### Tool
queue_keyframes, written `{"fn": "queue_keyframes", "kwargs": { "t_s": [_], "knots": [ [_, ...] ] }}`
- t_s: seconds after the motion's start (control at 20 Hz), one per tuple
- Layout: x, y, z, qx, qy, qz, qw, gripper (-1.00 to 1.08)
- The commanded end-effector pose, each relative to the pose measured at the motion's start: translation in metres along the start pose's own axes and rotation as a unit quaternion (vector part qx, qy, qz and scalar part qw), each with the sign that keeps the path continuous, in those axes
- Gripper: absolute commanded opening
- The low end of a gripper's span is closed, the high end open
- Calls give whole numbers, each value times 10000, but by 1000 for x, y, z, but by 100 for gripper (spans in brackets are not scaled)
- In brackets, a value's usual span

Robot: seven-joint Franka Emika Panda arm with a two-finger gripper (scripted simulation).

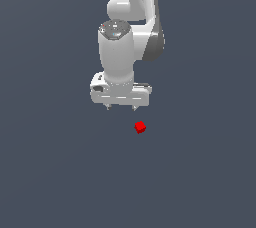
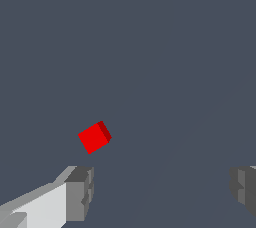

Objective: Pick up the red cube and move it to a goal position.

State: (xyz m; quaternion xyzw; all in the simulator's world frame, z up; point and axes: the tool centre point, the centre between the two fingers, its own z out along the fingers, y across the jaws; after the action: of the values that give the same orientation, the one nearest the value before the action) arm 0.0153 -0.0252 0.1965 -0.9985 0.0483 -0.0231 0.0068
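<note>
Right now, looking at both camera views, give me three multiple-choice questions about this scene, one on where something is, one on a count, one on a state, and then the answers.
1. Where is the tiny bright red plain cube relative to the white robot gripper?
A. Clamped between its fingers
B. Apart from it, lower and toward the exterior view's right
C. On top of the arm

2. How many red things are visible?
A. One
B. Two
C. Three

3. How do the gripper's jaws stand?
A. Shut on the cube
B. Shut on nothing
C. Open, with nothing between them

Answers: 1 B, a gap shows between fingertips and cube. 2 A, only one cube appears in either view. 3 C, the wrist view shows the fingers wide apart.
</note>
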Motion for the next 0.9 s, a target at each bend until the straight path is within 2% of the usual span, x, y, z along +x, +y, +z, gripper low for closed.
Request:
{"fn": "queue_keyframes", "kwargs": {
  "t_s": [0.0,0.45,0.65,0.85],
  "knots": [
    [0,0,0,0,0,0,10000,100],
    [0,-13,26,4,-36,-393,9992,100],
    [-2,-27,55,7,-75,-834,9965,100],
    [-6,-45,94,10,-129,-1431,9896,100]
  ]
}}
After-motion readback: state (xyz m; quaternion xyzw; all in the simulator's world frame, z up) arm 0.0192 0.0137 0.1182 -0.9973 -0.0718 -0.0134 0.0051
